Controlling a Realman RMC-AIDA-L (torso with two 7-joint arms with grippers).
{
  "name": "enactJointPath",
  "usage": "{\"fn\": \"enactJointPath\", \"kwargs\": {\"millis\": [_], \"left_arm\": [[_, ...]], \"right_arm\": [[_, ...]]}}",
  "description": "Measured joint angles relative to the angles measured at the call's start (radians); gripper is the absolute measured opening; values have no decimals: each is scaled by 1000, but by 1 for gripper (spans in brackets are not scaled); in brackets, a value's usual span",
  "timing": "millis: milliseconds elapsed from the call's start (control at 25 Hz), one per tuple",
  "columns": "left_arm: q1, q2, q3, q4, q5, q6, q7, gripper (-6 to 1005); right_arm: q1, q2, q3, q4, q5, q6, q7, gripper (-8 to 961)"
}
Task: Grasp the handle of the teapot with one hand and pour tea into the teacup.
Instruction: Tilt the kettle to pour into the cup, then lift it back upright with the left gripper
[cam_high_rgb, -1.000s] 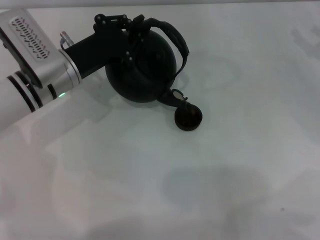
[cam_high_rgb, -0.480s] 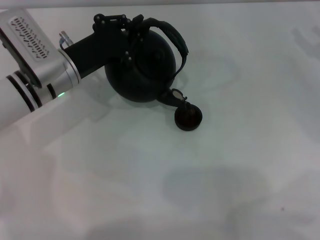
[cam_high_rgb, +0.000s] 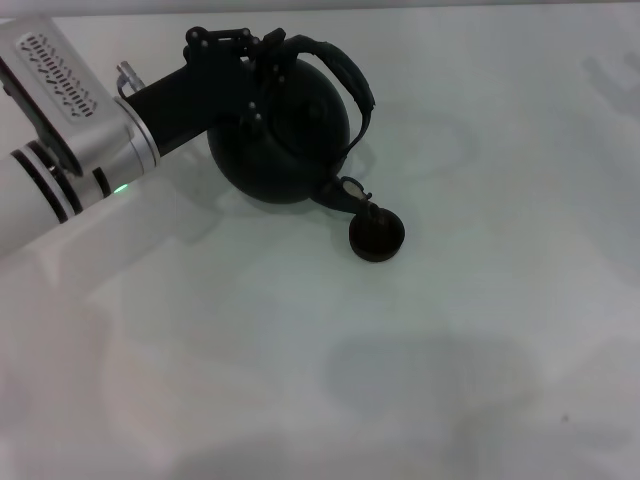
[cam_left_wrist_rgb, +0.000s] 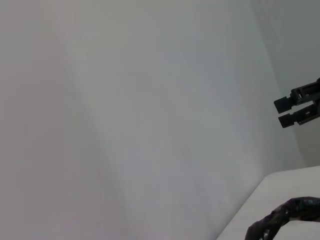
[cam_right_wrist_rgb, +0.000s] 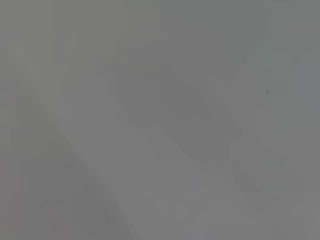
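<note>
The round black teapot (cam_high_rgb: 285, 135) hangs tipped toward its spout (cam_high_rgb: 345, 190) in the head view. My left gripper (cam_high_rgb: 268, 52) reaches in from the left and is shut on the handle (cam_high_rgb: 350, 78) near its left end. The spout's pale tip sits right at the far rim of the tiny dark teacup (cam_high_rgb: 376, 237), which stands on the table. No stream of tea can be made out. In the left wrist view the handle's rough wrapped band (cam_left_wrist_rgb: 282, 222) shows at one corner, and two black fingertips (cam_left_wrist_rgb: 295, 102) lie close together. The right gripper is out of view.
The white table (cam_high_rgb: 450, 350) stretches wide around the pot and cup, with a faint shadow patch near its front. My left arm's silver forearm (cam_high_rgb: 70, 130) fills the left side. The right wrist view shows only a blank pale surface.
The teapot has crept very slightly toward the far side, its spout still at the cup's rim. The teacup and the left arm's hold are unchanged.
</note>
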Motion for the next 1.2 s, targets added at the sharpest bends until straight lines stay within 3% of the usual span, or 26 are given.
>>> {"fn": "enactJointPath", "kwargs": {"millis": [1200], "left_arm": [[10, 0, -10, 0, -12, 9, 7, 145]], "right_arm": [[-2, 0, 0, 0, 0, -8, 0, 872]]}}
